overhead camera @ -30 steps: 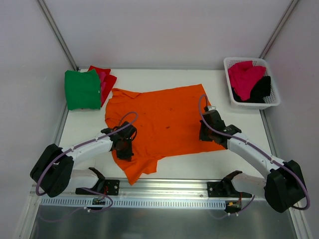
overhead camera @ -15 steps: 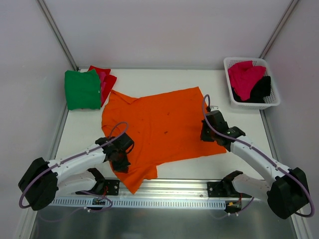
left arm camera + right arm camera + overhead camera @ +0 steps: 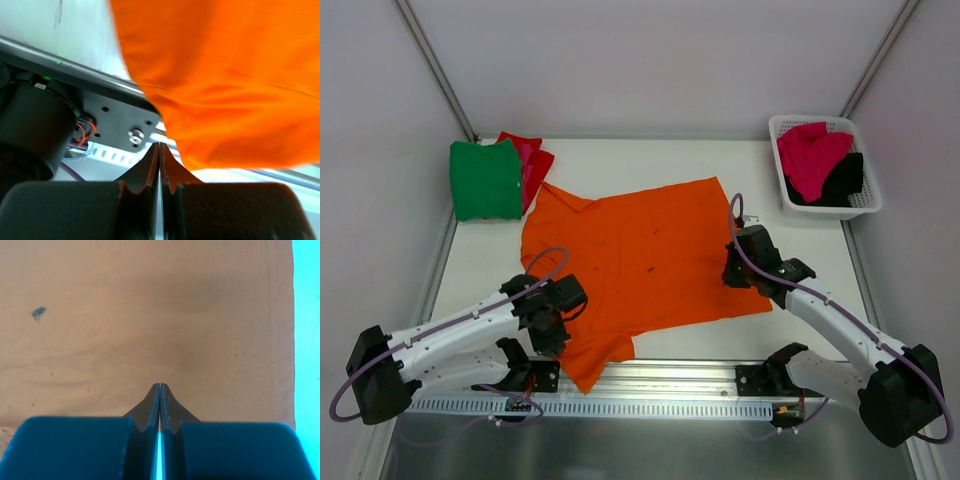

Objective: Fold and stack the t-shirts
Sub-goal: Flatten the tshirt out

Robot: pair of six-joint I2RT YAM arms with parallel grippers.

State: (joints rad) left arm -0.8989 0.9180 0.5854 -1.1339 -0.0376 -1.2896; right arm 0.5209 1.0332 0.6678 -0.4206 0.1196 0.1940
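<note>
The bright orange t-shirt (image 3: 645,262) lies spread open on the white table, its lower left corner reaching the near edge. My left gripper (image 3: 550,335) is shut at that lower left part; in the left wrist view (image 3: 159,145) the jaws are closed with no cloth seen between them, and the orange cloth (image 3: 225,75) lies just beyond the tips. My right gripper (image 3: 732,272) is shut, its tips (image 3: 160,385) just above the flat orange cloth (image 3: 150,315) near the shirt's right hem. A folded green t-shirt (image 3: 485,180) lies on a red one (image 3: 535,160) at the far left.
A white lattice basket (image 3: 790,205) at the far right holds a magenta-pink t-shirt (image 3: 810,155) and a black one (image 3: 845,180). A metal rail (image 3: 650,405) with the arm mounts (image 3: 120,125) runs along the near edge. Enclosure walls stand on three sides.
The left gripper has moved toward the near edge, the right one hardly at all, and the orange shirt has slid slightly toward the near left. Both stay shut.
</note>
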